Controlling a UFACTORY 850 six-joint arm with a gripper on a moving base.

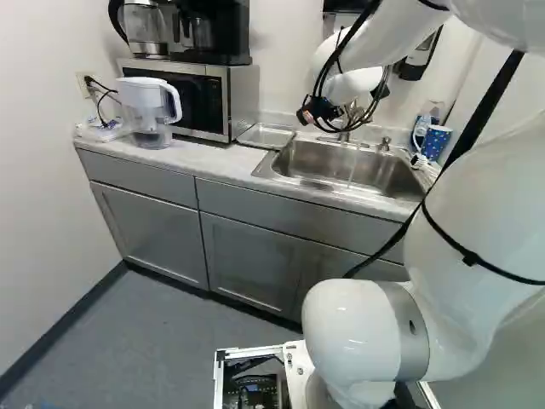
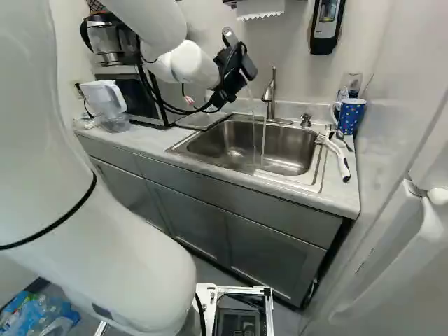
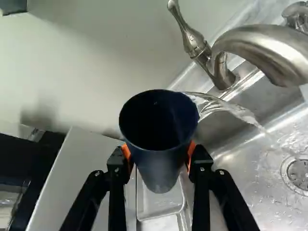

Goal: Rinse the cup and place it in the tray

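Cup: dark blue, it is held in the air, mouth facing the wrist camera; water runs out over its rim and down into the sink. How much water is inside, I cannot tell.
Counter: it carries the things below, around the sink.
Sink: of steel; two thin streams fall in it, one from below the gripper, one from the faucet.
Microwave: on its top stands a glass kettle.
Pitcher: white and clear, in front of the microwave; its content I cannot tell.
Tray: between microwave and sink; the wrist view shows it under the cup, partly covered.
Gripper: in the wrist view, its orange pads press the cup from two sides.
Mug: blue with dots, at the far side of the sink from the microwave.
Brush: the right base view shows its full handle beside the sink.
Drain: seen clearly only by the wrist view, with water around it.
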